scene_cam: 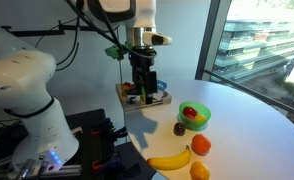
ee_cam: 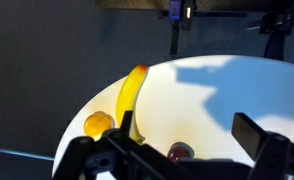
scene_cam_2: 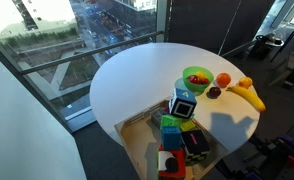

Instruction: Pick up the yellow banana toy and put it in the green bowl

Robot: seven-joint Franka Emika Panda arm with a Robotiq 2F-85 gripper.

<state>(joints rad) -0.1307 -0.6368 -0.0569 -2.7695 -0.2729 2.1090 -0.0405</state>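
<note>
**Entry: approach step, banana not yet grasped**

- **Item 1, claw**. It hangs to one side of the tray of mixed objects, well apart from the fruit. In the wrist view its fingers stand wide apart with nothing between them, so it is released and empty.
- **Item 2, yellow banana toy**. It lies flat on the white counter near the edge. An orange fruit toy sits just beside one end and a second one is close by. In the wrist view the banana runs lengthwise up the frame, left of centre between the fingers.
- **Item 3, green bowl**. It stands upright between the tray and the banana, with a red item inside. A small dark round piece rests just beside it. The bowl does not appear in the wrist view.
- **Step in hand.** By my reading, you are at the reach, and nothing has been lifted.
- **Next move.** Carry the claw toward the counter edge and centre it over the banana's middle. Turn the wrist so the fingers straddle the narrow width, then descend. Keep clear of the nearer orange toy, because a nudge could roll it off the counter.
</note>
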